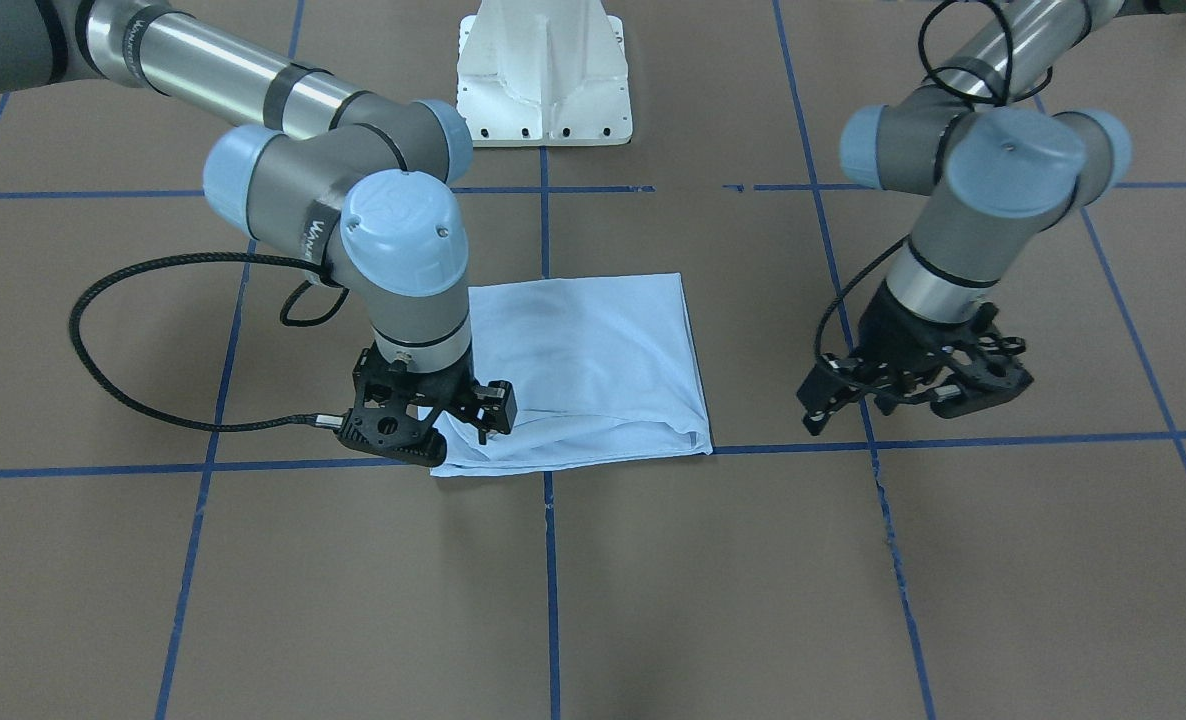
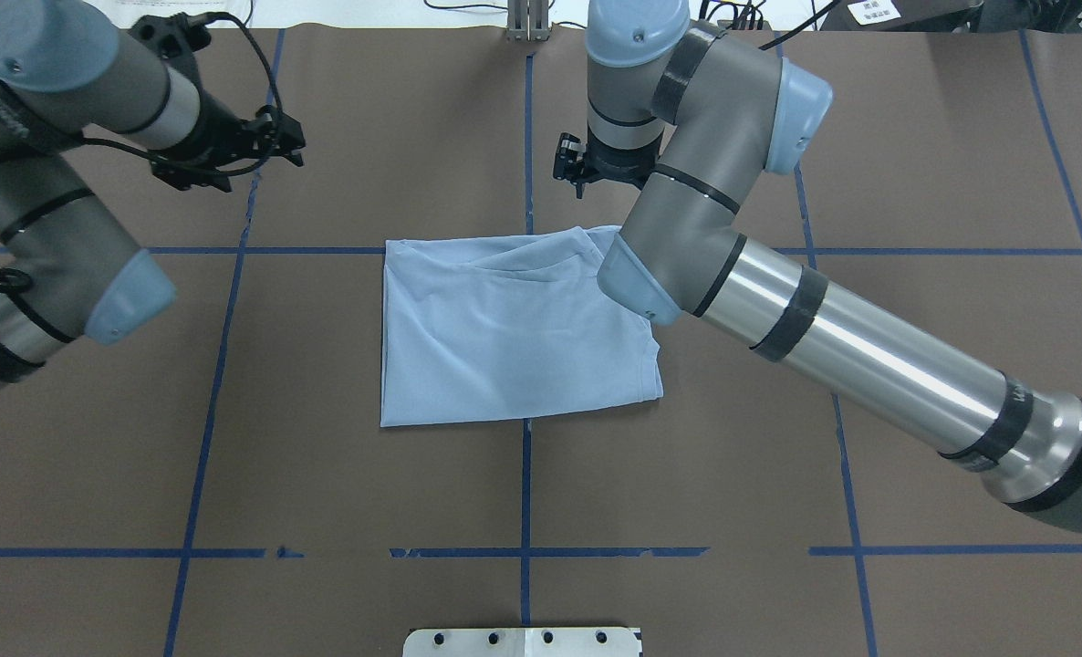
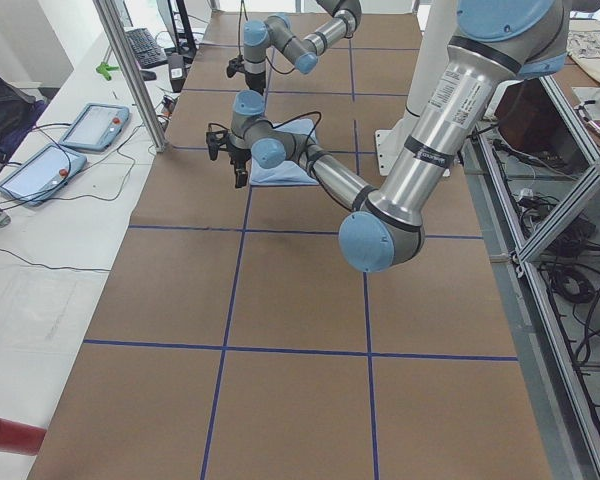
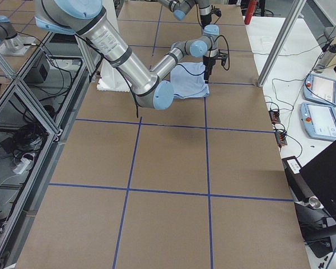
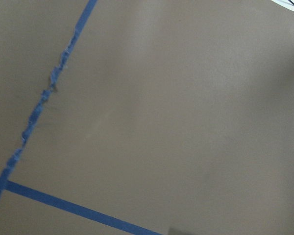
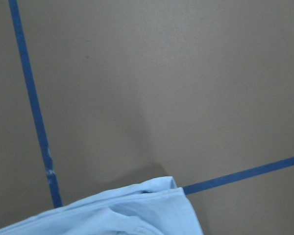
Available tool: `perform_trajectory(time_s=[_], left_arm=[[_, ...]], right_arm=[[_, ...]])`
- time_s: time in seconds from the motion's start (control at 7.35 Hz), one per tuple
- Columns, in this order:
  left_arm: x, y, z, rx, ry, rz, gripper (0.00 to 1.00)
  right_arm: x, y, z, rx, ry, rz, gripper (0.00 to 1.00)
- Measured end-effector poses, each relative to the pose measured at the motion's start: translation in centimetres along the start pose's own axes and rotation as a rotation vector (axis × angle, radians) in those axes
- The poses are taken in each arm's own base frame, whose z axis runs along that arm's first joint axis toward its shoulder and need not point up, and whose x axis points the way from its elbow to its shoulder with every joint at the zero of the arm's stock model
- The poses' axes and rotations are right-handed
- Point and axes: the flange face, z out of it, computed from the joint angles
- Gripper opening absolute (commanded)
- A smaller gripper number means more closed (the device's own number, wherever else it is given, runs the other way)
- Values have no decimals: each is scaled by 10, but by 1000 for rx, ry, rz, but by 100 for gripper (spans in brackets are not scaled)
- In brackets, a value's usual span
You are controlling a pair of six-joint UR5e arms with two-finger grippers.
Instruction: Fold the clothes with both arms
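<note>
- Okay, the light blue T-shirt (image 1: pixel 593 360) lies folded square, flat on the middle of the table (image 1: pixel 653 600).
- Right gripper (image 1: pixel 450 432) sits at its corner; its fingers are apart.
- Left gripper (image 1: pixel 908 395) hovers well aside, fingers spread.

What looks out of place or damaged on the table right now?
The blue tape line in the left wrist view is frayed and crinkled, and another tape line, nearest the robot, has gaps. The T-shirt is folded roughly square, but its far edge shows bunched, uneven layers.
</note>
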Motion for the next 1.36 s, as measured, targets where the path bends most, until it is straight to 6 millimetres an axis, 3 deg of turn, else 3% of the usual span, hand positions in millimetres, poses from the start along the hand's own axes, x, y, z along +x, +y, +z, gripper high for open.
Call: perform_trajectory(time_s=[0.14, 0.27, 0.54, 0.82, 0.95, 1.09, 1.22, 1.36], left_arm=[[-54, -25, -18, 25, -37, 90, 100], [-113, -50, -37, 41, -81, 182, 100], [-235, -83, -86, 32, -143, 333, 100], [-346, -81, -125, -2, -187, 455, 100], [-392, -71, -138, -22, -193, 508, 100], [-427, -56, -147, -42, -179, 535, 100], [-454, -38, -148, -58, -160, 532, 100], [-476, -25, -144, -71, -162, 519, 100]], right_arm=[[59, -19, -16, 8, 10, -85, 100], [138, -40, -24, -9, 9, -168, 100], [316, -76, -35, -59, 0, -278, 100], [485, -73, -33, -120, -32, -352, 100], [556, -60, -33, -139, -65, -373, 100], [609, -45, -33, -145, -84, -367, 100], [643, -30, -30, -154, -91, -349, 100], [660, -22, -25, -164, -91, -333, 100]])
